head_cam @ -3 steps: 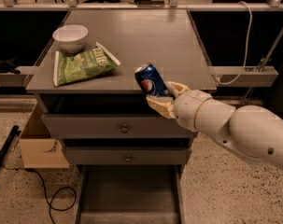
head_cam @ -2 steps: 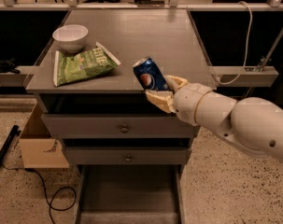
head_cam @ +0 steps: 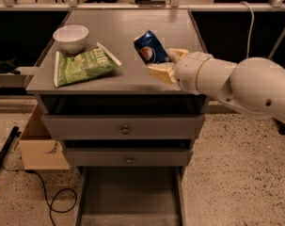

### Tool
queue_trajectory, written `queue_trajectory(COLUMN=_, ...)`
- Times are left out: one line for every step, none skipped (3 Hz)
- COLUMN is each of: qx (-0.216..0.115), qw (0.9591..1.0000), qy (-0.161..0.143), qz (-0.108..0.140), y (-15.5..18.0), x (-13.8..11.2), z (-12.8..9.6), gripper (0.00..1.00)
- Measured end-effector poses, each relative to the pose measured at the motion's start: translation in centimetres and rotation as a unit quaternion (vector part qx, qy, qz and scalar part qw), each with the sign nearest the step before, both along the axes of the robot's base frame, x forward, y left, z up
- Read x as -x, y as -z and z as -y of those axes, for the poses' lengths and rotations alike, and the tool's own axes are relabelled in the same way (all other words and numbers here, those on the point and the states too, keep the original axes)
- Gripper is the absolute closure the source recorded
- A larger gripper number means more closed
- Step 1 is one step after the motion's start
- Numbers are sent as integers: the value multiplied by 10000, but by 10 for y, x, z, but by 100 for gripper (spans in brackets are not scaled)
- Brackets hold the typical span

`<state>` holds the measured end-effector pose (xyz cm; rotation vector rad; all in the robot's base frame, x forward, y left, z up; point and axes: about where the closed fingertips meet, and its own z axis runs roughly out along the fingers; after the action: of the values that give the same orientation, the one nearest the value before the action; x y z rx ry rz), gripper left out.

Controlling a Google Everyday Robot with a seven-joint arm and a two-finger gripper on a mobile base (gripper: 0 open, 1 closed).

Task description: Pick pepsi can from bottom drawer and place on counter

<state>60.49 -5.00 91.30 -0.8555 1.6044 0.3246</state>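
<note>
Bottom drawer [head_cam: 130, 197] pulled out, tray empty; can is out of it. Above that, hand [head_cam: 166, 62] closed on the pepsi can [head_cam: 150, 47], which sits tilted between the fingers, top leaning left. Delta vs a second ago: can was level with the tabletop's front edge, now it's carried in over the tabletop [head_cam: 132, 27], right-of-centre; it's not touching the surface. Reads as transport still under way, placement after that. Landing spot is bare. Further back-left, green chip bag [head_cam: 83, 66] and white bowl [head_cam: 70, 37], well apart from the can.
</note>
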Motion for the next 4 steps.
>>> queue_trajectory(qx=53, qw=10000, qy=-32, qz=11, y=-3, x=-13, z=-2, gripper=100)
queue_trajectory(qx=460, qw=9989, qy=-48, qz=73, y=-17, x=-77, z=-8, gripper=100)
queue_trajectory(qx=452, qw=9990, qy=-1, qz=33, y=-12, x=-83, z=-8, gripper=100)
queue_trajectory(qx=431, qw=9990, qy=85, qz=-39, y=-5, x=-87, z=-4, gripper=100)
